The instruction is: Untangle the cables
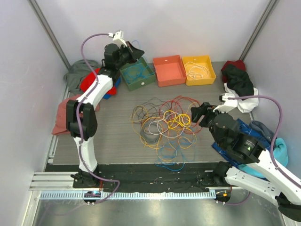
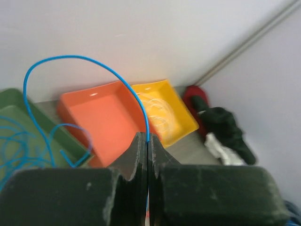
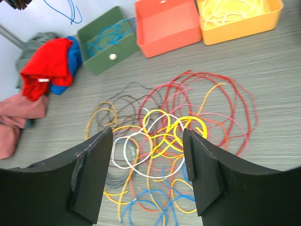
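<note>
The left gripper [image 2: 147, 141] pinches 1 blue cable [image 2: 70, 59] above the green bin [image 1: 137, 74]. The tangle [image 1: 164, 125] lies at centre: likely light, floppy and snag-prone, so best taken by an outer loop. The right gripper [image 3: 147, 137] hovers over it, jaws wide.

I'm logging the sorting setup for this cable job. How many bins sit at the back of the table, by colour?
Green bin: 1
Orange bin: 1
Yellow bin: 1
Total: 3 bins
</note>
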`<action>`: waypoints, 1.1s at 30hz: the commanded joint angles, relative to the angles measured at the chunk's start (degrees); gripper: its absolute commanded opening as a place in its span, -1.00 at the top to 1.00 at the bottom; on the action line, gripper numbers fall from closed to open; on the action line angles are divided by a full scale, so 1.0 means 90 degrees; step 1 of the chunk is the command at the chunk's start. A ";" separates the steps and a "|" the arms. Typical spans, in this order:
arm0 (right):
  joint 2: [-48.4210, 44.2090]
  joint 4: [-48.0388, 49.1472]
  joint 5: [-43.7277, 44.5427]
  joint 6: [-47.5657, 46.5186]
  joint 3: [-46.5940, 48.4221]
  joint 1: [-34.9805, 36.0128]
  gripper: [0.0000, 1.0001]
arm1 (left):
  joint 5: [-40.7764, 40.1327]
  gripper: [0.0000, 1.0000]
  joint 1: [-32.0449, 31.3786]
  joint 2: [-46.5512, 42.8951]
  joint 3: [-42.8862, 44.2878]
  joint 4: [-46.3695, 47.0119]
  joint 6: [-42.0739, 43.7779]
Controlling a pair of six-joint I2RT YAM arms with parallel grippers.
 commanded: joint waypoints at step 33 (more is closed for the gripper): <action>0.0847 0.1033 0.0456 -0.0255 -0.0709 -0.0090 -0.37 | -0.5708 -0.99 -0.1837 -0.2030 -0.1665 -0.1645 0.1508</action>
